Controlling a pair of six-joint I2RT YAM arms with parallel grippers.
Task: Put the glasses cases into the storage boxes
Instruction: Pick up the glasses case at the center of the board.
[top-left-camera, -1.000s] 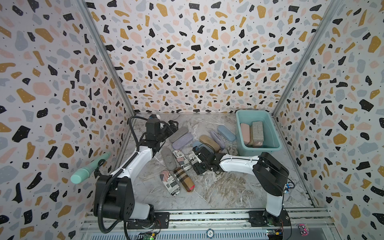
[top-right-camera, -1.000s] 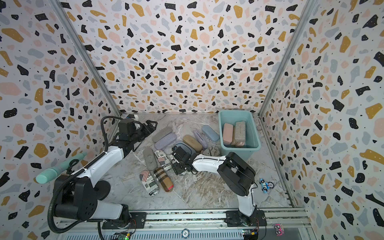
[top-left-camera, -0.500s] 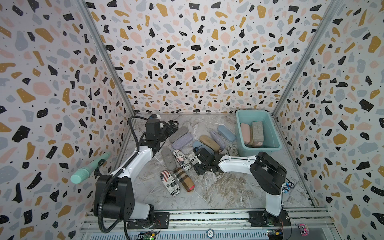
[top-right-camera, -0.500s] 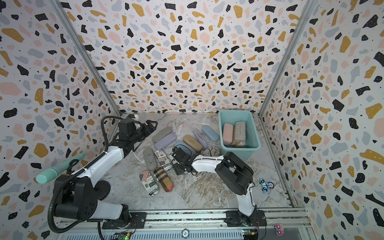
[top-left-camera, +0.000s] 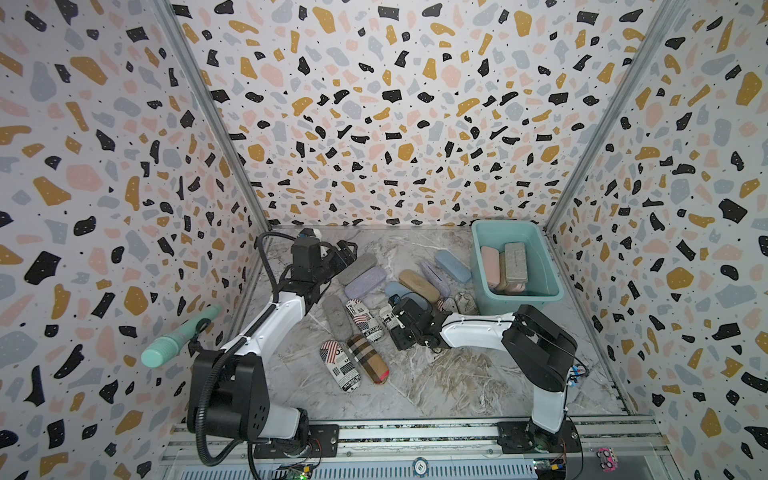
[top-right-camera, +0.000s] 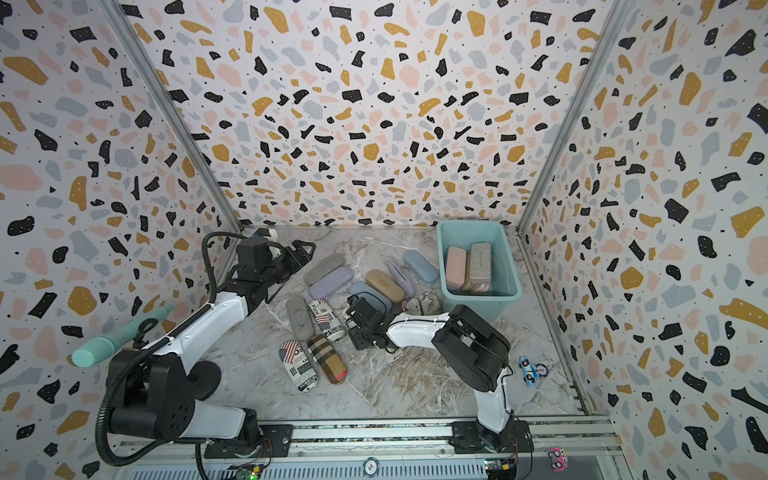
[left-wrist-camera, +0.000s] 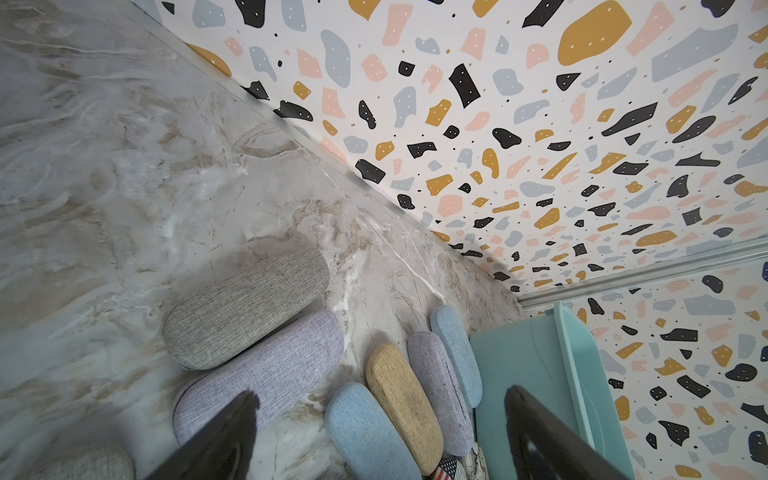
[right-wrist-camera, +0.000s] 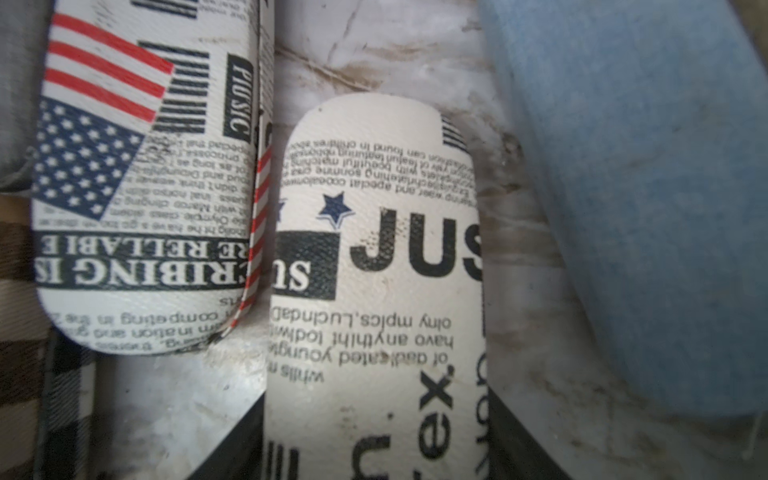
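My right gripper (right-wrist-camera: 376, 415) is low on the floor, shut on a newspaper-print glasses case (right-wrist-camera: 374, 249); both fingers press its long sides. In both top views this gripper (top-left-camera: 397, 322) (top-right-camera: 355, 322) sits mid-floor among the glasses cases. A second newspaper case (top-left-camera: 365, 320) lies on one side of it and a blue case (top-left-camera: 401, 291) on the other. My left gripper (top-left-camera: 347, 249) (left-wrist-camera: 380, 397) hangs open at the back left, above a grey case (left-wrist-camera: 249, 307) and a lilac case (left-wrist-camera: 266, 365). The teal storage box (top-left-camera: 519, 303) at the back right holds a pink case (top-left-camera: 490, 259) and a grey case (top-left-camera: 515, 257).
Tan (top-left-camera: 419, 284), lilac (top-left-camera: 434, 277) and blue (top-left-camera: 453, 266) cases lie left of the box. A flag-print case (top-left-camera: 338, 365) and a plaid case (top-left-camera: 368, 363) lie nearer the front. A mint-green cylinder (top-left-camera: 178, 336) sticks out from the left wall. A toy car (top-right-camera: 530, 370) sits by the right wall.
The right gripper's fingers have closed in onto the newspaper-print case. The left arm has not moved.
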